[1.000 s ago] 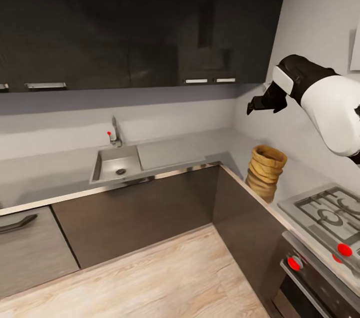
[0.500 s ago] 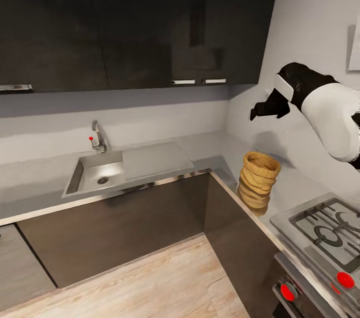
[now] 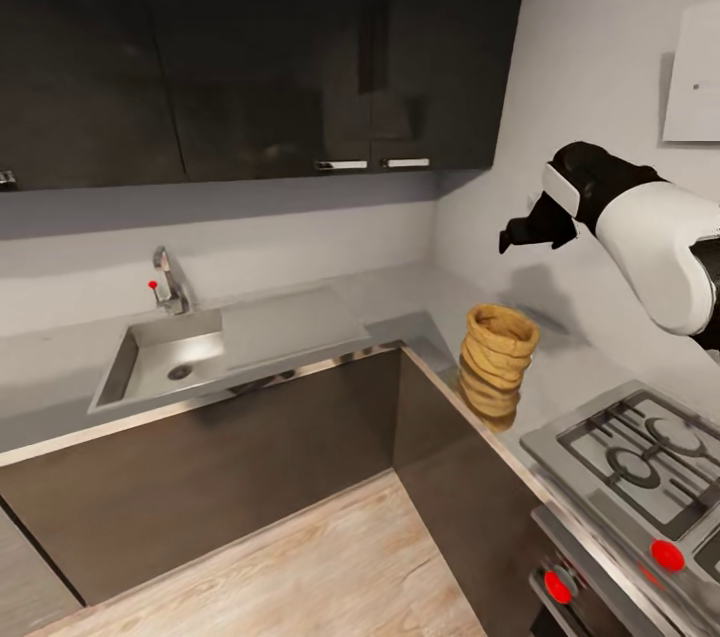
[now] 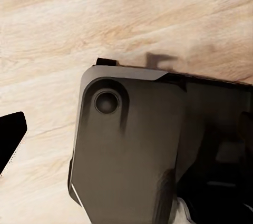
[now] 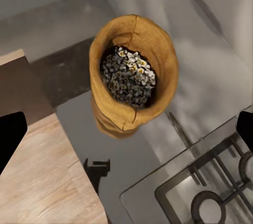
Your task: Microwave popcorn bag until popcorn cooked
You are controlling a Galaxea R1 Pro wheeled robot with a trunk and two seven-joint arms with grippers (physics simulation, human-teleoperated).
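Observation:
The popcorn bag [image 3: 497,364], a tan crumpled sack, stands upright on the grey countertop [image 3: 395,302] near its inner corner edge. In the right wrist view I look down into the popcorn bag [image 5: 113,116], where the popcorn [image 5: 128,79] lies as a heap of small pale kernels. My right gripper [image 3: 515,237] hangs in the air above and slightly behind the bag, apart from it. It is open, with its fingertips [image 5: 10,134] spread wide. In the left wrist view my left gripper [image 4: 126,134] is open over the wood floor and holds nothing. The microwave is out of view.
A steel sink [image 3: 160,367] with a tap is set in the counter's left run. A gas hob [image 3: 640,452] with red knobs [image 3: 667,555] lies right of the bag. Dark wall cabinets [image 3: 250,47] hang above. My own dark base [image 4: 132,145] sits on the wood floor [image 4: 105,18].
The whole head view has shifted left as the camera turned, bringing in more of the hob and right wall. My right gripper stays open above the bag.

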